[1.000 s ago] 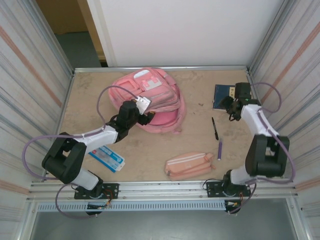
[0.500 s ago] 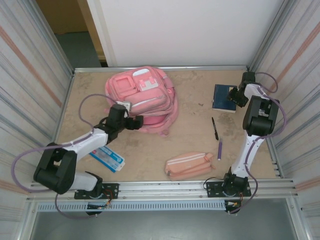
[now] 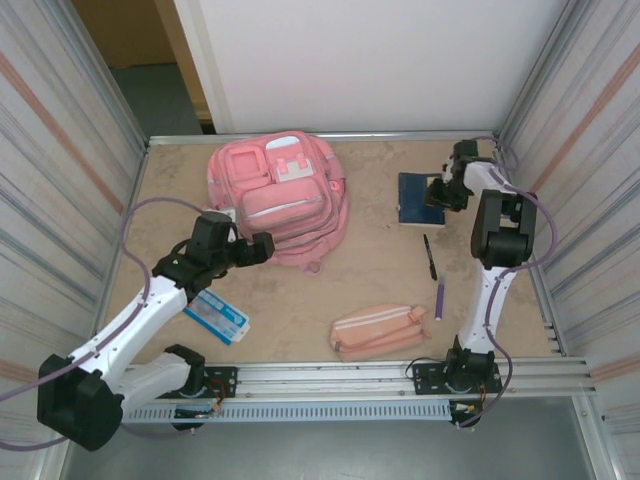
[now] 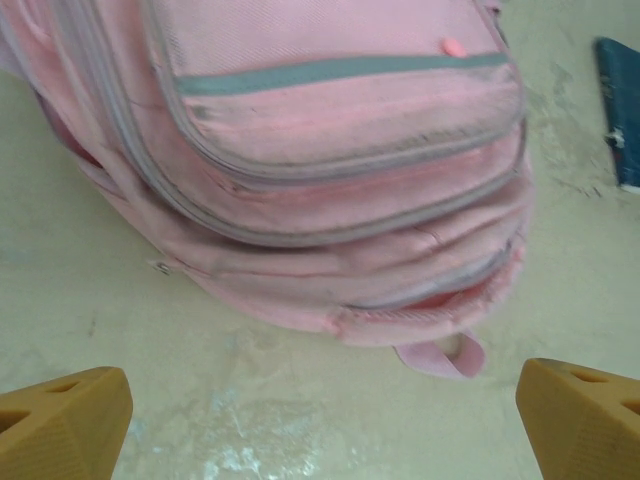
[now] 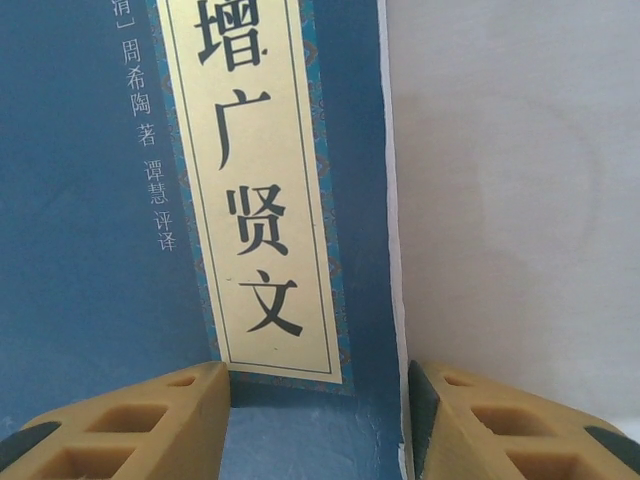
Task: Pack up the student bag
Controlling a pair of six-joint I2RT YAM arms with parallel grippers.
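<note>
The sandy table (image 3: 380, 270) is boxed in by ribbed metal walls (image 3: 60, 150). From above, the student bag (image 3: 280, 195) lies left of centre. The pencil pouch (image 3: 380, 332), pen (image 3: 429, 257), marker (image 3: 439, 298) and blue book (image 3: 415, 190) all lie outside it, so I judge packing barely begun. Left wrist: my left claw (image 4: 320, 430) gapes wide and empty, just short of the bag. Right wrist: my right claw (image 5: 320, 420) stands part open over the book's edge, holding nothing.
</note>
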